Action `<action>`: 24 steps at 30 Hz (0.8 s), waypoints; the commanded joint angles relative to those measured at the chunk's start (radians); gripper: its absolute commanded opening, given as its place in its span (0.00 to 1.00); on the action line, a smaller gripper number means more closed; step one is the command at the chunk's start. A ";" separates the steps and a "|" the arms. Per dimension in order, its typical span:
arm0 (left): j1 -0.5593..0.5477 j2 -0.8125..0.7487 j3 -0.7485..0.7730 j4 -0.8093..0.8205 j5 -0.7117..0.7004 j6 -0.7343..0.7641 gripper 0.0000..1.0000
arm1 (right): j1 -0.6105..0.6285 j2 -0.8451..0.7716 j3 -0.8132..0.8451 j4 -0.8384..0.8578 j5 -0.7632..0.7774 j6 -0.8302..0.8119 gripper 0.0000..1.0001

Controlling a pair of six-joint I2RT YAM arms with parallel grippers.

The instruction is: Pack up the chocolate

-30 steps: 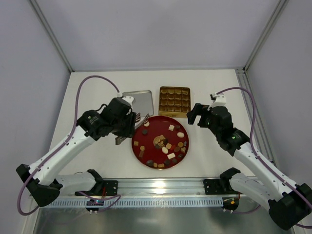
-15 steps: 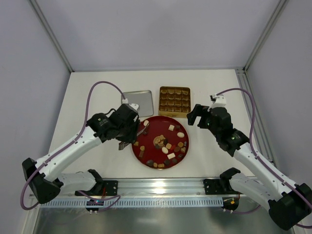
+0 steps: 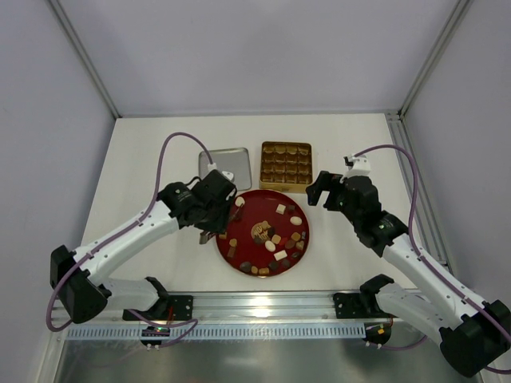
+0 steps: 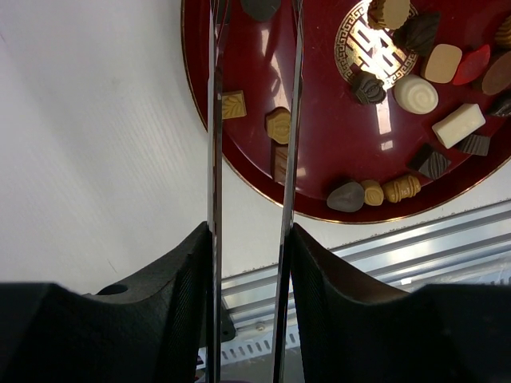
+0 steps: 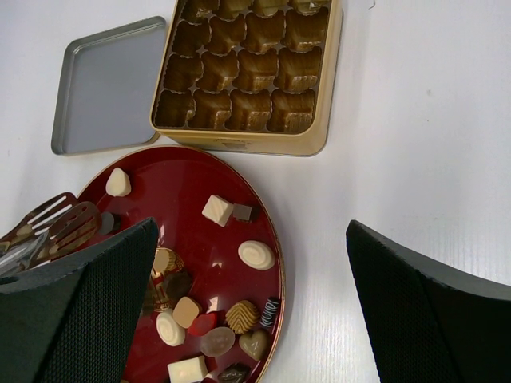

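The chocolate (image 3: pixel 275 239) lies as many small brown, caramel and white pieces on a round red plate (image 3: pixel 257 209). My left gripper (image 3: pixel 214 214) is shut on metal tongs (image 4: pixel 214 120). Their two blades reach over the plate's left edge. A caramel piece (image 4: pixel 279 125) lies between the blades, and their slotted tips (image 5: pixel 56 223) hang near a white piece (image 5: pixel 118 183). My right gripper (image 3: pixel 319 187) stands open and holds nothing, above the plate's right rim (image 5: pixel 275 239). The square gold tin (image 3: pixel 286 166) behind the plate has bare cells.
The tin's grey lid (image 3: pixel 231 163) lies flat to the left of the tin, partly under my left arm. A metal rail (image 3: pixel 263 307) runs along the near edge. White walls close in the table at the back and both sides.
My left arm has come down with the tongs at the plate's left edge. The right arm has not moved.
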 commanded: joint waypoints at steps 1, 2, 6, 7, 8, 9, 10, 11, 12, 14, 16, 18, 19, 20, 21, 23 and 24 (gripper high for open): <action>-0.006 0.010 -0.008 0.042 -0.025 0.000 0.42 | 0.001 -0.018 -0.006 0.023 0.018 0.002 1.00; -0.006 0.011 -0.011 0.043 -0.021 0.002 0.42 | 0.001 -0.018 -0.006 0.025 0.020 0.001 1.00; -0.006 0.023 -0.020 0.054 -0.021 0.003 0.42 | 0.001 -0.020 -0.010 0.029 0.018 0.002 1.00; -0.006 0.029 -0.020 0.057 -0.021 0.003 0.42 | 0.001 -0.020 -0.010 0.028 0.017 0.004 1.00; -0.007 0.031 -0.022 0.060 -0.020 0.005 0.42 | 0.001 -0.018 -0.010 0.029 0.018 0.004 1.00; -0.007 0.034 -0.023 0.063 -0.015 0.005 0.42 | 0.001 -0.018 -0.012 0.029 0.018 0.004 1.00; -0.007 0.039 -0.023 0.066 -0.014 0.003 0.42 | 0.000 -0.020 -0.012 0.031 0.018 0.004 1.00; -0.010 0.045 -0.023 0.072 -0.015 0.003 0.42 | 0.001 -0.018 -0.012 0.031 0.018 0.004 1.00; -0.009 0.048 -0.025 0.074 -0.014 0.003 0.42 | 0.001 -0.020 -0.012 0.031 0.018 0.005 1.00; -0.012 0.057 -0.025 0.079 -0.012 0.003 0.42 | 0.001 -0.023 -0.014 0.029 0.018 0.002 1.00; -0.013 0.063 -0.025 0.082 -0.012 0.003 0.42 | 0.001 -0.023 -0.014 0.029 0.018 0.002 1.00; -0.018 0.069 -0.025 0.082 -0.012 0.005 0.42 | 0.001 -0.023 -0.017 0.029 0.021 0.001 1.00; -0.018 0.071 -0.026 0.082 -0.012 0.002 0.42 | 0.001 -0.023 -0.017 0.029 0.021 0.001 1.00; -0.018 0.071 -0.026 0.082 -0.014 0.002 0.41 | 0.001 -0.024 -0.018 0.029 0.023 0.001 1.00; -0.019 0.072 -0.026 0.080 -0.014 0.002 0.41 | 0.001 -0.024 -0.020 0.031 0.024 0.001 1.00; -0.021 0.071 -0.026 0.079 -0.015 0.000 0.41 | 0.001 -0.024 -0.021 0.031 0.024 0.001 1.00; -0.023 0.072 -0.025 0.076 -0.015 0.000 0.41 | 0.001 -0.023 -0.024 0.031 0.024 0.002 1.00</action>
